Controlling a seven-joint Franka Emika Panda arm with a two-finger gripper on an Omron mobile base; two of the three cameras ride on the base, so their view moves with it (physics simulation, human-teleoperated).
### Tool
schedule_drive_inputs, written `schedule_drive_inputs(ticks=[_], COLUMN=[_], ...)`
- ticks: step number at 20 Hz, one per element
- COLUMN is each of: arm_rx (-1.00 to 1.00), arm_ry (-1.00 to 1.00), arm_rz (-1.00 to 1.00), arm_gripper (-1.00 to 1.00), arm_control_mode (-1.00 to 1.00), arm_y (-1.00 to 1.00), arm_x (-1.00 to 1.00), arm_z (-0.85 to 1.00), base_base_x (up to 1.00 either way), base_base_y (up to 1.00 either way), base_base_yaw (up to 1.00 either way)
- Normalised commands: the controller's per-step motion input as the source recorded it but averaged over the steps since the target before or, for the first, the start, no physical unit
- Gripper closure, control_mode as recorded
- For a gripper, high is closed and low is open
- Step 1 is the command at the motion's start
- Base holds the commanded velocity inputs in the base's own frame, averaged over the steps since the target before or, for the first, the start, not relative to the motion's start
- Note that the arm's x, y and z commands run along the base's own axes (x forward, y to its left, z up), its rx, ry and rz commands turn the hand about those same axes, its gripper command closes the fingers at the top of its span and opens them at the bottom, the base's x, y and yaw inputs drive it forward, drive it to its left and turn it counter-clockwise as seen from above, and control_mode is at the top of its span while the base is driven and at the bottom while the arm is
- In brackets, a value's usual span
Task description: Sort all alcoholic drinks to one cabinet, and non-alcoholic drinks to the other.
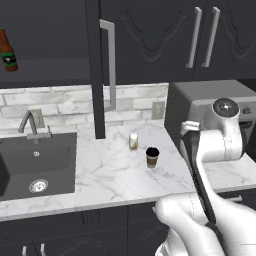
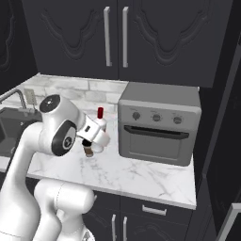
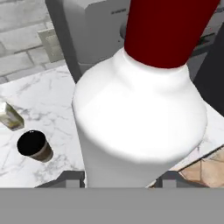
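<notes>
The jaws are closed on the white bottle with a red cap [image 3: 138,118], which is lifted above the marble counter [image 1: 110,175] in front of the toaster oven [image 2: 157,124]. In the hand view, the paper coffee cup [image 3: 34,145] stands at 9 o'clock of the bottle, and the cream carton [image 3: 10,116] is just beside the cup. The brown beer bottle [image 1: 7,50] stands on the cabinet shelf [image 1: 45,67].

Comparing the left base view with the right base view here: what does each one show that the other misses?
Left base view alone: the brown beer bottle on the dark shelf, the cream carton. Right base view alone: the white bottle with its red cap, shut in the pincer above the counter, and the toaster oven's dials. Both: the marble counter, the paper cup, carved cabinet doors.
</notes>
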Motion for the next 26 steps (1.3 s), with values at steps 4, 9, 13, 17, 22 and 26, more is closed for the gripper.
schedule_drive_inputs(ticks=[4, 9, 13, 17, 22, 26], arm_rx=[0.00, -0.01, 0.00, 0.00, 0.00, 0.00], arm_ry=[0.00, -0.02, -0.02, 0.00, 0.00, 0.00], arm_rz=[0.35, 0.22, 0.01, 0.00, 0.00, 0.00], arm_gripper=[1.00, 1.00, 1.00, 1.00, 1.00, 1.00], arm_control_mode=[-1.00, -1.00, 1.00, 1.00, 1.00, 1.00], arm_y=[-0.26, -0.02, 0.01, 0.00, 0.00, 0.00], arm_x=[-0.36, -0.71, -0.25, 0.00, 0.00, 0.00], arm_z=[0.24, 0.03, 0.03, 0.00, 0.00, 0.00], base_base_x=[0.00, 0.00, -0.75, -0.99, -0.64, -0.06], base_base_y=[0.00, 0.00, 0.13, 0.51, 0.92, 0.95], base_base_yaw=[0.00, 0.00, 0.00, 0.00, 0.00, 0.00])
